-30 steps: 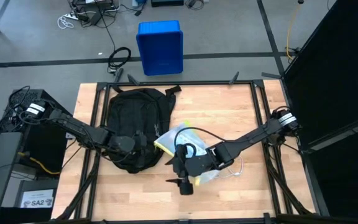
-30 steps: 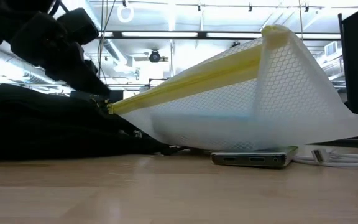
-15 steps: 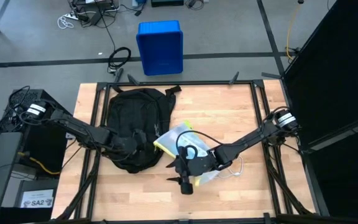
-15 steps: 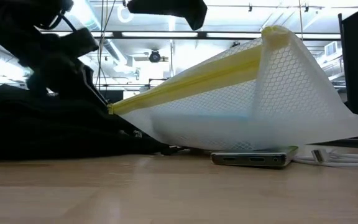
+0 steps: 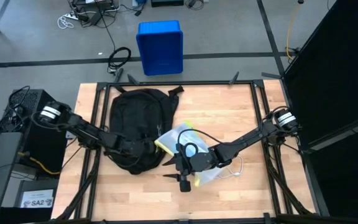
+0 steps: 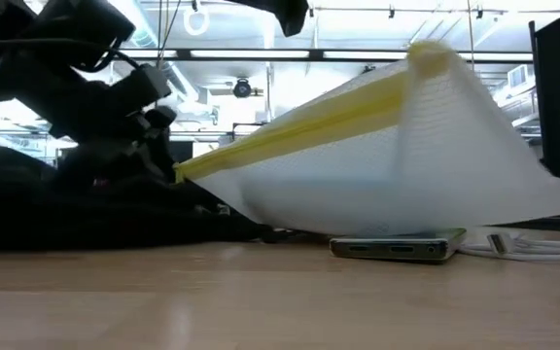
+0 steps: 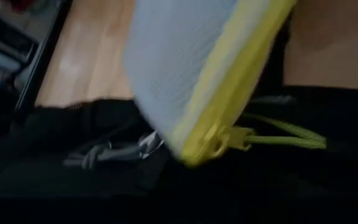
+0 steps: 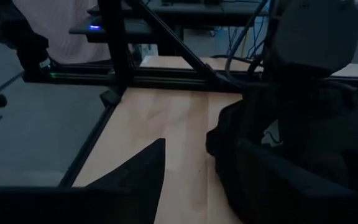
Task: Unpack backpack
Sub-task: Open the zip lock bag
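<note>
High view first: the backpack is laid flat on the left half of the table, long axis running from the far edge toward the near one, and a white mesh pouch with a yellow zipper edge is seen leaning out of its right side, one corner propped on the bag, the rest sloping to the wood. The left gripper is pressed against the bag's lower right flank, just beside the pouch's yellow corner, so it is judged the nearer to the opening; whether anything is pinched there cannot be told, the dark fingers being lost against black fabric. The right gripper is held past the pouch's near end, fingers pointed left toward the backpack's side of the table and parted widely, nothing seen between them. A slim grey device is glimpsed under the pouch in the low view. Pouch contents cannot be made out.
</note>
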